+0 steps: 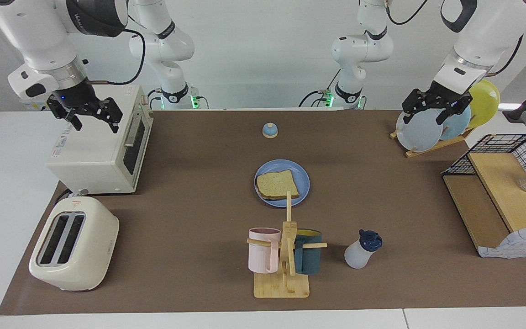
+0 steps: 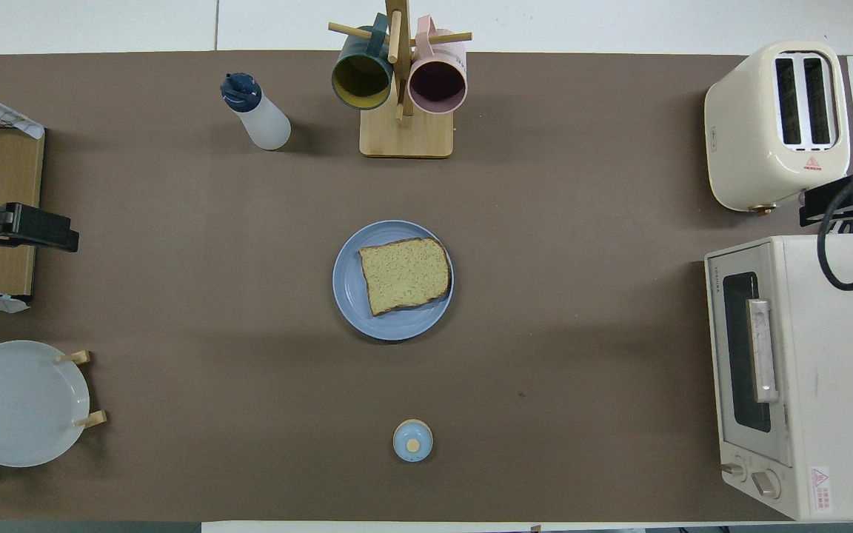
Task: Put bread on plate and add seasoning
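The bread [image 1: 276, 184] [image 2: 404, 275], a square toast slice with a brown crust, lies flat on the round blue plate [image 1: 304, 183] [image 2: 349, 292] at the table's middle. The seasoning [image 1: 360, 251] [image 2: 258, 115], a whitish bottle with a navy cap, stands upright beside the mug tree, farther from the robots than the plate. My left gripper [image 1: 425, 114] [image 2: 23, 228] hangs open and empty in the air by the plate rack. My right gripper [image 1: 95, 119] [image 2: 837, 201] hangs open and empty over the toaster oven.
A white toaster oven [image 1: 98, 151] and a cream toaster [image 1: 73, 242] stand at the right arm's end. A plate rack [image 1: 427, 130] and a wire-and-wood shelf [image 1: 500, 196] stand at the left arm's end. The mug tree [image 1: 286, 256] and a small blue dome [image 1: 270, 130] flank the plate.
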`<action>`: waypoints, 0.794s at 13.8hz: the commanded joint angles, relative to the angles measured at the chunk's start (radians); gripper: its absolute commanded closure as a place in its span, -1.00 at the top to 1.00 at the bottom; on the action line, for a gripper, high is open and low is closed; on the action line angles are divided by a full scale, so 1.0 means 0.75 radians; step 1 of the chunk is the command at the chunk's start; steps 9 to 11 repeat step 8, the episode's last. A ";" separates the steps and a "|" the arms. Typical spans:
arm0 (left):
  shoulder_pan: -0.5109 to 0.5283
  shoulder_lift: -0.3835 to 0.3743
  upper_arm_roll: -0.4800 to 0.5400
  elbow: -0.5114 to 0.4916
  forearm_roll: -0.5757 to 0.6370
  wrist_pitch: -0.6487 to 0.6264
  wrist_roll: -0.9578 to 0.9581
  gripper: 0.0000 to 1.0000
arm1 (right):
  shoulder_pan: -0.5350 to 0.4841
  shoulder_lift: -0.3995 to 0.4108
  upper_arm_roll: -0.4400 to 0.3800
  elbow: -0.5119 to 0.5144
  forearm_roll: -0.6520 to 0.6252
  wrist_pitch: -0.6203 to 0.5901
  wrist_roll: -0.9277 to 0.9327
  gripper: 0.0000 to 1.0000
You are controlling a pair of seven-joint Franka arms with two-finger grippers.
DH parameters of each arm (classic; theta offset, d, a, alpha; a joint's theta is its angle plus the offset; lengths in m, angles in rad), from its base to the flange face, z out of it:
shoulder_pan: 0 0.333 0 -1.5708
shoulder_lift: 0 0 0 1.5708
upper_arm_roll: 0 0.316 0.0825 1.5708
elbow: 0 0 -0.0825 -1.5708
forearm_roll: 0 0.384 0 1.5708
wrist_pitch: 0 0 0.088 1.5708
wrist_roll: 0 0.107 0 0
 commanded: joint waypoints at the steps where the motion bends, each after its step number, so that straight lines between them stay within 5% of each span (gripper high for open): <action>1: -0.022 -0.031 0.015 0.018 0.021 -0.037 0.008 1.00 | -0.011 -0.022 0.008 -0.030 -0.001 0.017 -0.040 1.00; 11: -0.020 -0.025 0.017 0.065 0.023 -0.093 0.006 1.00 | -0.011 -0.022 0.008 -0.032 -0.003 0.011 -0.040 1.00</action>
